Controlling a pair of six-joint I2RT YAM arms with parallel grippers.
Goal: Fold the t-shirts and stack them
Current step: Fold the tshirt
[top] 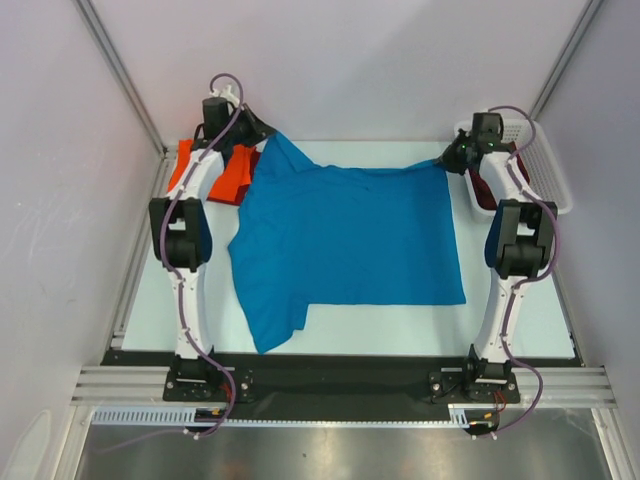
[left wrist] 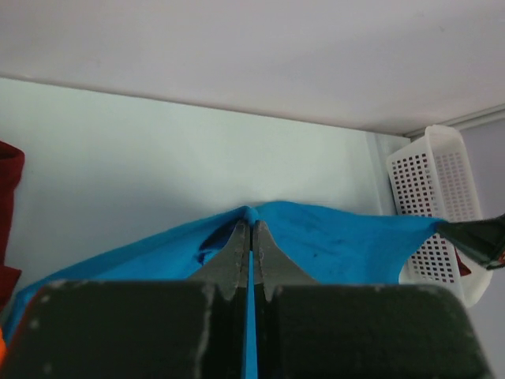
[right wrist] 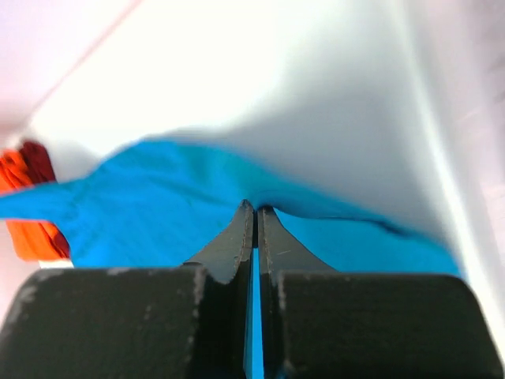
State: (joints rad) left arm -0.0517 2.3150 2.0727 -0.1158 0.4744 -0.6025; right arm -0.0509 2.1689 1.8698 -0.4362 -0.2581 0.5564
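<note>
Blue t-shirt (top: pixel 350 235) on pale table (top: pixel 520 320), far corners tight in both end effectors (left wrist: pixel 251 229) (right wrist: pixel 256 209)

From above, the left arm (top: pixel 185 235) covers the middle of the orange t-shirt (top: pixel 236 175), and the right arm (top: pixel 520 240) hides most of the dark red cloth (top: pixel 480 192) in the basket (top: pixel 555 175). The arms' ends hide from you the far corners of the blue t-shirt (top: pixel 350 235). Your left wrist view cuts off a maroon t-shirt (left wrist: pixel 8 189) at its left edge, and your right wrist view is blurred.

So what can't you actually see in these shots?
Top view: the left arm covers part of the orange t-shirt; the right arm hides most of the basket's contents.
Left wrist view: the frame's edge cuts off a maroon cloth.
Right wrist view: everything is blurred, so the blue t-shirt's folds are unclear.
</note>
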